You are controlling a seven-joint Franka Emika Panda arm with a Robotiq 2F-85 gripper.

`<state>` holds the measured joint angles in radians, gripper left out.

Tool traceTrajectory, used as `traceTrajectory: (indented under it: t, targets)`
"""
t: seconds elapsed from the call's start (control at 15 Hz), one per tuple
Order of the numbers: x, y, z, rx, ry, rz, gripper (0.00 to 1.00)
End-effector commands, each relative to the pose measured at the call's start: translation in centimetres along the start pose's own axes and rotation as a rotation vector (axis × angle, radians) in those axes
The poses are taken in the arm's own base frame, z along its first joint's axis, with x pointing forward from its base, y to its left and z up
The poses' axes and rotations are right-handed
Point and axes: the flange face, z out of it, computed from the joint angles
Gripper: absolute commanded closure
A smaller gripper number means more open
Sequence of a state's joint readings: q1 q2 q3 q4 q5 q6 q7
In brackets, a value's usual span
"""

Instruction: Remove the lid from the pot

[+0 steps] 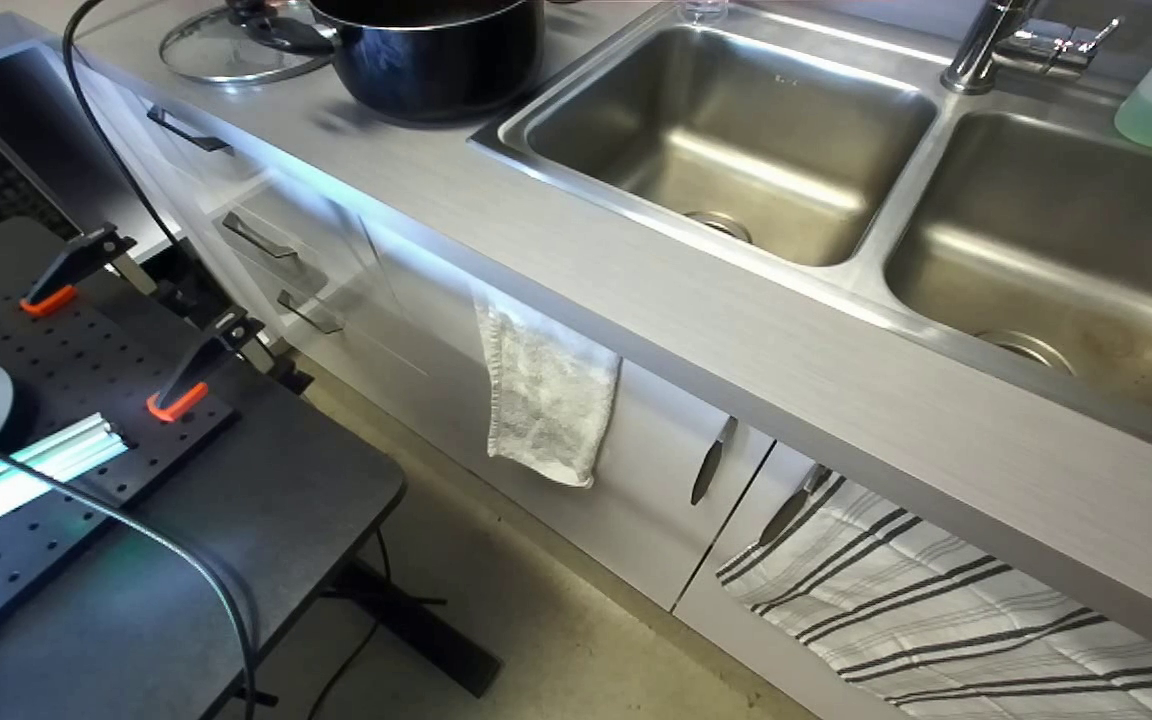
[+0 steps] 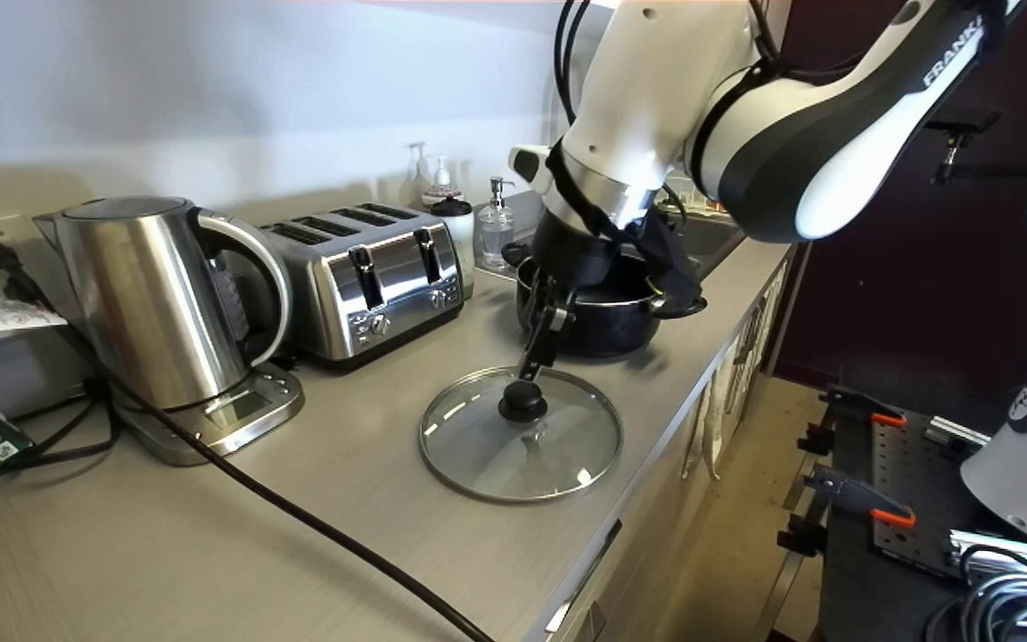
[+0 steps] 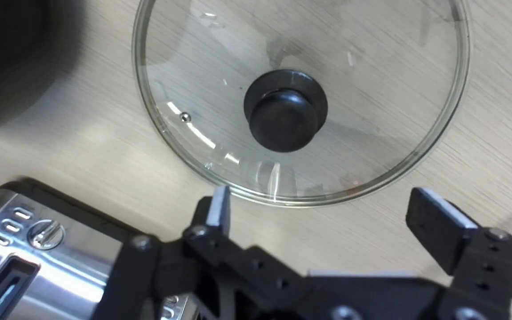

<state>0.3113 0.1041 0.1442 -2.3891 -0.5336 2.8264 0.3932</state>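
Lid [image 2: 478,455] of clear glass with a thin metal rim lay flat on the pale countertop [image 2: 353,446], its round black knob [image 3: 282,122] facing up. Just beside it, apart from its rim, stood the pot [image 2: 603,336], dark and glossy, upright and uncovered, with black handles [image 2: 683,310] on two sides. In an exterior view, a white and black robot arm [image 2: 656,98] hung over the pot, hiding part of its mouth. The gripper [image 3: 325,211] was released: in the wrist view its two fingers [image 3: 436,233] stood wide apart, with countertop and a stretch of the lid's rim showing in the gap. In an exterior view a finger appeared to end right above the knob, while in the wrist view the knob sat beyond the fingertips, apart from both. Nearer the wall were a silver four-slot toaster [image 2: 399,301] and a steel kettle [image 2: 152,303] on its base, and a black cable [image 2: 298,515] ran across the countertop. On the other side of the pot from the lid was a double steel sink [image 1: 908,195] with a chrome faucet [image 1: 976,52], and a small white towel [image 1: 551,400] hung on the cabinet front below the countertop's edge.
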Motion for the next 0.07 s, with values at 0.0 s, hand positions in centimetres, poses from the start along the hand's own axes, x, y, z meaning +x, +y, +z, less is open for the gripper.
traceTrajectory:
  t: [0.0]
  targets:
    - [-2.75,-0.22,-4.73,-0.022,0.075,0.001,0.00]
